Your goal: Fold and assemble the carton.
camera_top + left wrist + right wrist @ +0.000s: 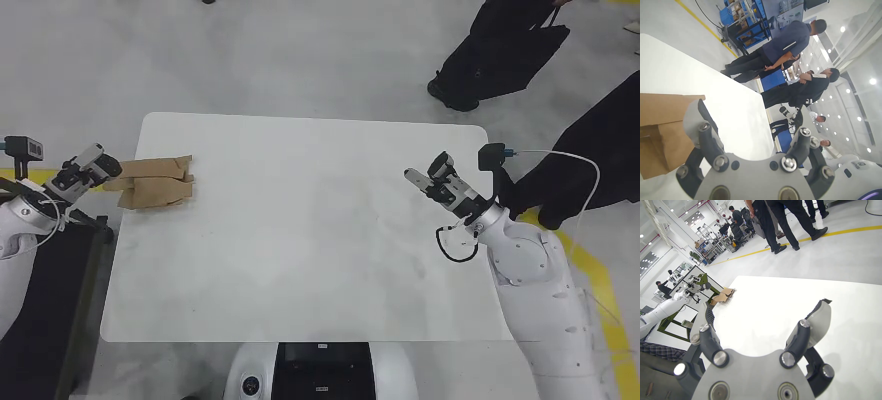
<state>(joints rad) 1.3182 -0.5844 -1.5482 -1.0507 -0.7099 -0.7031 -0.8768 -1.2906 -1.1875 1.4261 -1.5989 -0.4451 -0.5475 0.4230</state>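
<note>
Top view, carton: the carton (155, 182) lay as a flat, partly folded brown sheet at the far left corner of the bench (300, 260). One end jutted past the left edge, likely so an arm could take it from the side.
Top view, left gripper: the left gripper (100, 165) sat just off that edge, at the carton's overhanging end.
Top view, right gripper: the right gripper (424, 167) hung over the right side of the bench, well apart from the carton.
Top view, open room: a wide stretch of bench lay between the two arms — room enough, I judged, to draw the carton inward for folding.
Left wrist view, fingers: the fingers (702, 111) were spread. Cardboard lay beside and beyond one of them, not between the pair, so nothing was grasped.
Left wrist view, edge: the bench's far edge ran on beyond the carton's corner.
Right wrist view, fingers: these were spread wide above the bench, holding nothing.
Right wrist view, carton: it sat at the far corner, right on the bench edge — by my judgement a long reach for this arm.
</note>
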